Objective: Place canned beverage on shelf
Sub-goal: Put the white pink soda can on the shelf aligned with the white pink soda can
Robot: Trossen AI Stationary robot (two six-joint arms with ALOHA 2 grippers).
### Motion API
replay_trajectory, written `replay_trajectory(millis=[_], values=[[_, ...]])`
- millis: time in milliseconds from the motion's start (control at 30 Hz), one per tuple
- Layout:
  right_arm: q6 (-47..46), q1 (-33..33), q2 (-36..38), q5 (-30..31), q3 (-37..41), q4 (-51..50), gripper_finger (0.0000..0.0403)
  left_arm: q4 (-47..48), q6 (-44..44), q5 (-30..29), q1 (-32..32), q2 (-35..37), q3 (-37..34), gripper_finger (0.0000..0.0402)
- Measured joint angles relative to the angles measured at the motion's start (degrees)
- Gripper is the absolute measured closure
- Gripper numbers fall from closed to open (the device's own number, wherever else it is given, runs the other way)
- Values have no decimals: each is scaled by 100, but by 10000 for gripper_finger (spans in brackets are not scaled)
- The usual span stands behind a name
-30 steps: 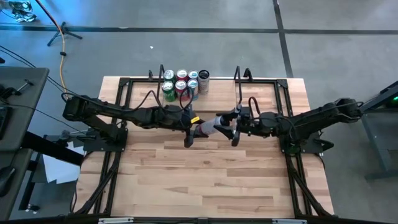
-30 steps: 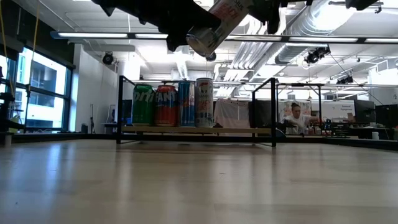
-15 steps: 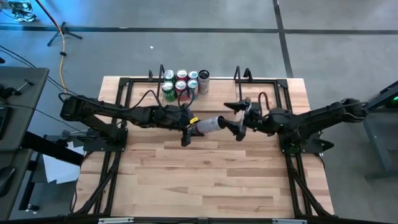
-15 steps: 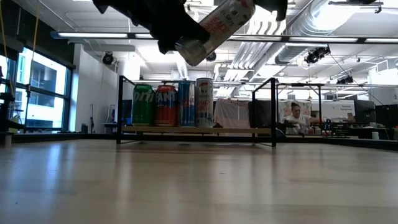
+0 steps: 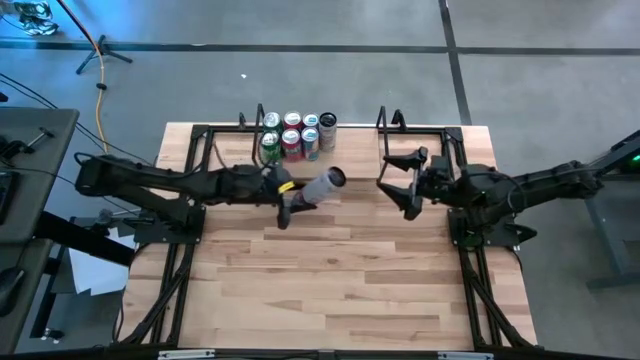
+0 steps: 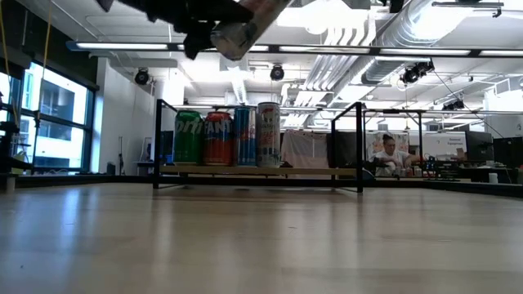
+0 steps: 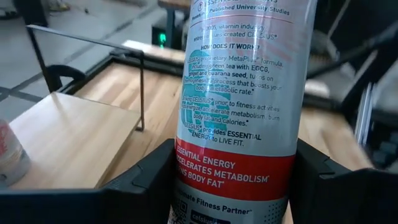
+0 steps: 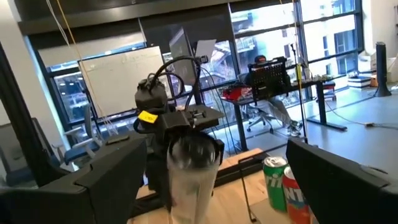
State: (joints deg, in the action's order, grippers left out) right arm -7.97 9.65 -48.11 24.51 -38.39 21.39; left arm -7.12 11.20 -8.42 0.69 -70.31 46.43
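The left gripper (image 5: 287, 205) is clamped on a silver can (image 5: 322, 185) with a red band, holding it tilted above the tabletop (image 5: 340, 280), just in front of the shelf (image 5: 350, 135). The pale-wood shelf with black wire uprights carries a cluster of upright cans at its left end: a green can (image 6: 188, 137), a red can (image 6: 218, 137), a blue can (image 6: 244, 135) and a pale can (image 6: 268, 135); more stand behind them. The right gripper (image 5: 402, 183) hovers apart from the held can, near the shelf's right upright, its jaws spread wide and empty
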Motion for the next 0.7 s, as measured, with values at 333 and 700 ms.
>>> replay_trajectory(millis=[333,700], values=[[-360,-2,-99,0,9,-234,31,-2759,670,-1169,369,222,-1366,214],[-1005,-2,-611,-4,9,-234,31,-4032,586,-2260,463,-1103,-1482,214]])
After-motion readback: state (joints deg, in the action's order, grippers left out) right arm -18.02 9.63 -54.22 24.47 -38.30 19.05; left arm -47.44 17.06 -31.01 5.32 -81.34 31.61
